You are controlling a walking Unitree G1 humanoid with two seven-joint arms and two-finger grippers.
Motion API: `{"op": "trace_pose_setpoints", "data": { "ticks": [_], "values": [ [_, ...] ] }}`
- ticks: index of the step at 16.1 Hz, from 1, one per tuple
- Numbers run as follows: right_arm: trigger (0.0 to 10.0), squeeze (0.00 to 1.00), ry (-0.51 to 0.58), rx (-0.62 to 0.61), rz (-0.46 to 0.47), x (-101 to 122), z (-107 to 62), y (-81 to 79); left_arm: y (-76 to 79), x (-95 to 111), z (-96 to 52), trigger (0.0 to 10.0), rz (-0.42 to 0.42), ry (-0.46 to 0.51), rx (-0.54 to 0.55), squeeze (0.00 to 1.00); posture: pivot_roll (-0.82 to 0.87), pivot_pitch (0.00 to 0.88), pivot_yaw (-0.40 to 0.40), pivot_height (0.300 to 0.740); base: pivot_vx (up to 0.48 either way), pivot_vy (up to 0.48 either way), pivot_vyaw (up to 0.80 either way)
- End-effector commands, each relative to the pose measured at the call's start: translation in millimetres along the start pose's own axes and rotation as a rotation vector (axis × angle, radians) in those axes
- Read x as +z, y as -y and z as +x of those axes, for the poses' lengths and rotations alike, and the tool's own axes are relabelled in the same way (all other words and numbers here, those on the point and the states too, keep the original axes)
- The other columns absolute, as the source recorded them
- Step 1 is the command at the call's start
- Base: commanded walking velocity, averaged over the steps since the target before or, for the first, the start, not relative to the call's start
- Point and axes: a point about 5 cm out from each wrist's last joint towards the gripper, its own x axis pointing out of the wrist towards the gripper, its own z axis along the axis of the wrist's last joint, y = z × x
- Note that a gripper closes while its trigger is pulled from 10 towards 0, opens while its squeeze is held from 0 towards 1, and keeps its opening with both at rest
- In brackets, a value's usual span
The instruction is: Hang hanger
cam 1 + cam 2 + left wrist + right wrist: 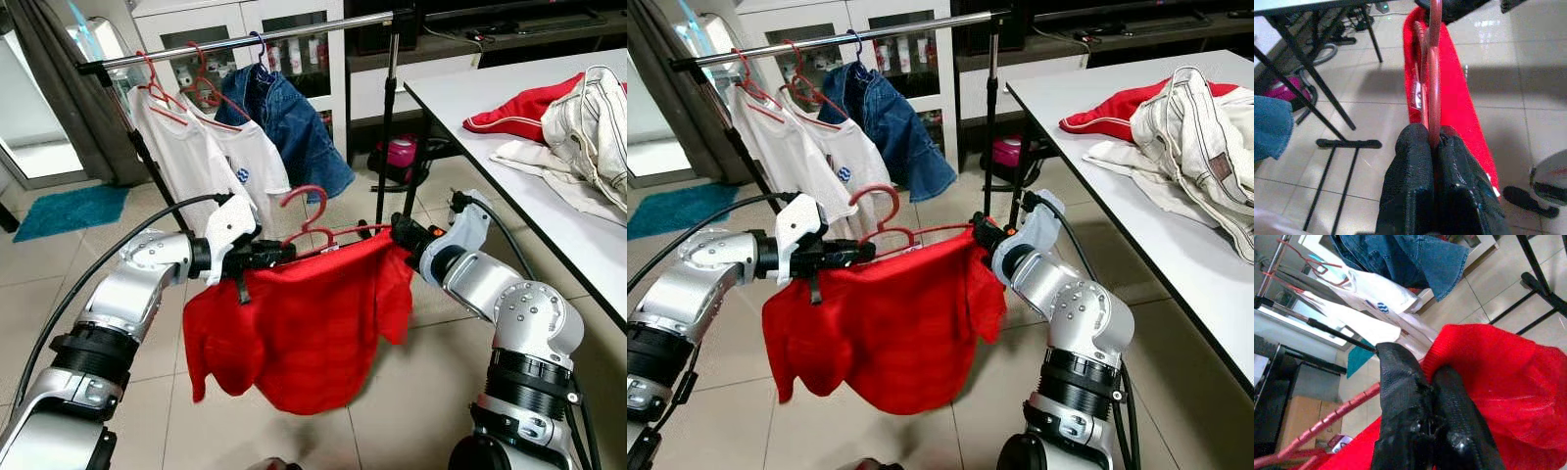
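A red hanger (306, 217) carrying a red shirt (304, 323) hangs between my two arms, low in front of the clothes rail (255, 37). My left gripper (279, 253) is shut on the hanger close beside the hook; in the left wrist view its fingers (1415, 181) pinch the red wire (1431, 83). At the right end, my right gripper (404, 233) is shut on the hanger's tip and the shirt's shoulder (1484, 377). The hook points up, well below the rail.
On the rail hang two white shirts (201, 147) on red hangers and a denim jacket (289, 122). The rail's black stand (387, 127) rises just behind the hanger. To the right, a white table (519, 186) holds a red garment (519, 108) and a cream jacket (593, 127).
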Motion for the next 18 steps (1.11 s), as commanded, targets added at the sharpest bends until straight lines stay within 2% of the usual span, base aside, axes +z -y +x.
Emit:
{"op": "trace_pose_setpoints", "data": {
  "ticks": [1,4,8,11,12,13,14,15,18],
  "values": [
    [0.0,0.00,0.050,0.000,0.006,11.4,-0.2,-2.7,-0.1,-3.2,-7.0,0.0,0.016,-0.039,-0.003,0.00,-0.15,0.000,0.148,0.719,0.000,0.000,0.00],
    [0.0,0.00,0.061,0.017,-0.001,14.8,0.3,-5.7,5.1,-7.7,-7.9,0.0,0.021,-0.067,-0.051,0.00,-0.15,0.000,0.146,0.719,0.000,0.000,0.00],
    [0.0,0.00,0.047,0.100,-0.025,15.4,-1.9,-25.8,8.7,-22.8,2.2,0.0,0.031,-0.174,-0.060,0.00,-0.15,0.000,0.145,0.719,0.000,0.000,0.00],
    [0.0,0.00,0.027,0.108,-0.044,13.3,-4.3,-29.0,3.4,-19.1,7.8,0.0,0.036,-0.156,-0.022,0.00,-0.16,0.000,0.151,0.719,0.000,0.000,0.00],
    [10.0,0.00,0.013,0.061,-0.096,10.6,-2.8,-23.0,4.0,-14.5,7.6,0.0,0.033,-0.125,-0.036,0.00,-0.16,0.000,0.151,0.719,0.000,0.000,0.00],
    [10.0,0.00,0.033,0.036,-0.154,9.7,-1.1,-17.0,4.6,-11.0,5.5,0.0,0.032,-0.100,-0.051,0.00,-0.16,0.000,0.155,0.719,0.000,0.000,0.00],
    [10.0,0.33,0.037,0.050,-0.174,8.3,-0.5,-14.7,4.7,-9.5,2.6,0.0,0.032,-0.086,-0.057,0.00,-0.16,0.000,0.155,0.719,0.000,0.000,0.00],
    [10.0,1.00,0.017,0.079,-0.187,6.2,-1.1,-15.4,4.9,-7.7,-0.8,0.0,0.028,-0.064,-0.070,0.00,-0.16,0.000,0.155,0.719,0.000,0.000,0.00],
    [10.0,1.00,-0.062,0.187,-0.381,1.9,-8.4,-18.3,3.2,-5.8,-9.3,0.0,0.017,-0.041,-0.092,0.00,-0.16,0.000,0.153,0.719,0.000,0.000,0.00]
  ]
}}
